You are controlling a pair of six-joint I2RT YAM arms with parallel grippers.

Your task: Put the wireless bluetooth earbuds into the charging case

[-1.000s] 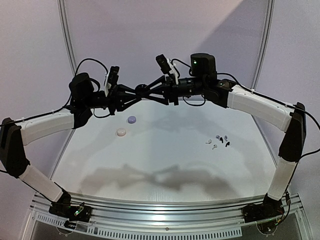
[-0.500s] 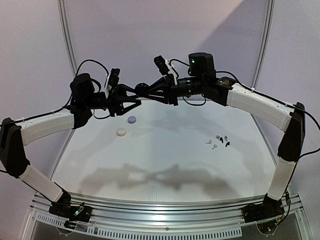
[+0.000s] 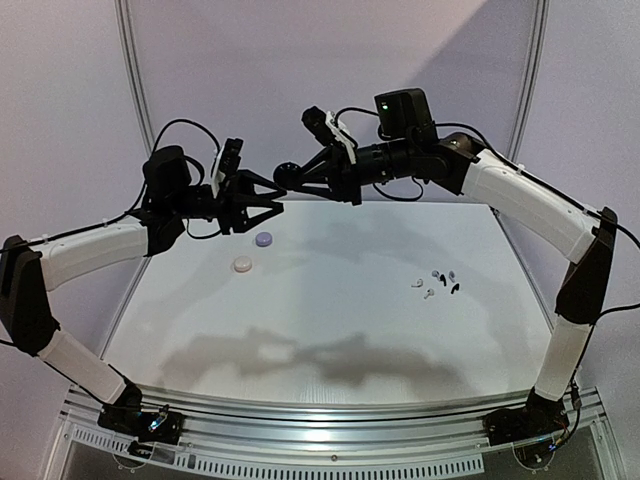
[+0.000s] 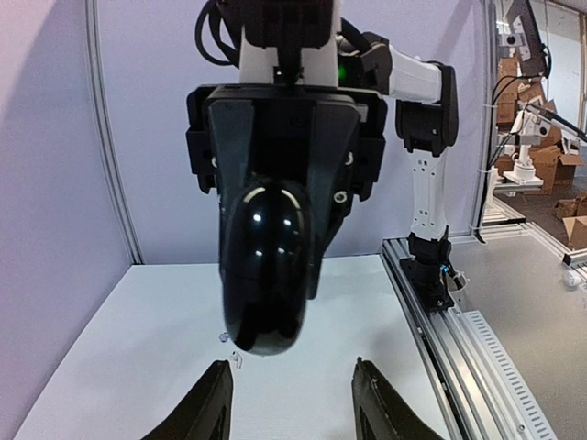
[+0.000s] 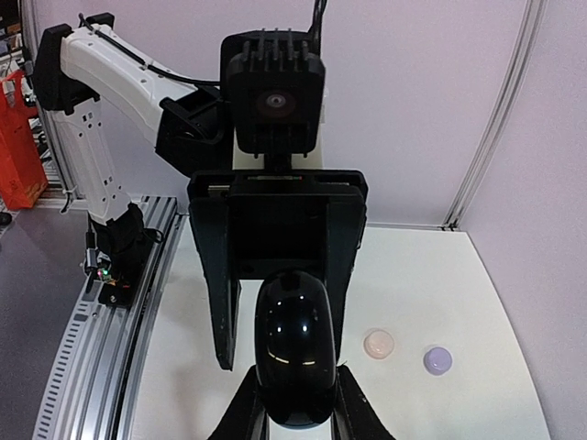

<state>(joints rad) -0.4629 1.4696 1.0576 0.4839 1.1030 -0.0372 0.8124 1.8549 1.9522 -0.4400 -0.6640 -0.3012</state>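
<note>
1. Desk (image 3: 320, 340): a white top that narrows toward the far side. The near edge carries a slotted aluminium rail (image 3: 330, 412), and both arm bases are bolted to it. Pale lilac walls stand right behind the far edge and along both side edges.
2. Arms, count two: the left arm (image 3: 95, 248) and the right arm (image 3: 520, 195) reach inward and meet high over the middle of the desk, well above the surface. A wide stretch of bare top lies beneath them, running from the middle to the near rail.
3. Right jaws: pinching the black glossy case (image 5: 293, 362) by its two sides. The case is in the air over the middle of the desk, with its rounded end toward the left arm.
4. Left jaws: spread, nothing between them. They face the black glossy case from close by and slightly lower; no contact is visible.
5. Cases, count three: the one that is held, plus two round ones lying flat on the far left part of the desk. The lavender round case (image 3: 264, 239) and the cream round case (image 3: 242, 264) are near each other but apart.
6. Wireless earbuds (image 3: 436, 283): a loose cluster on the right half of the desk, well apart from all three cases. Black, white and lavender-grey pieces are visible, about six in all. They are too small for a firm count.
</note>
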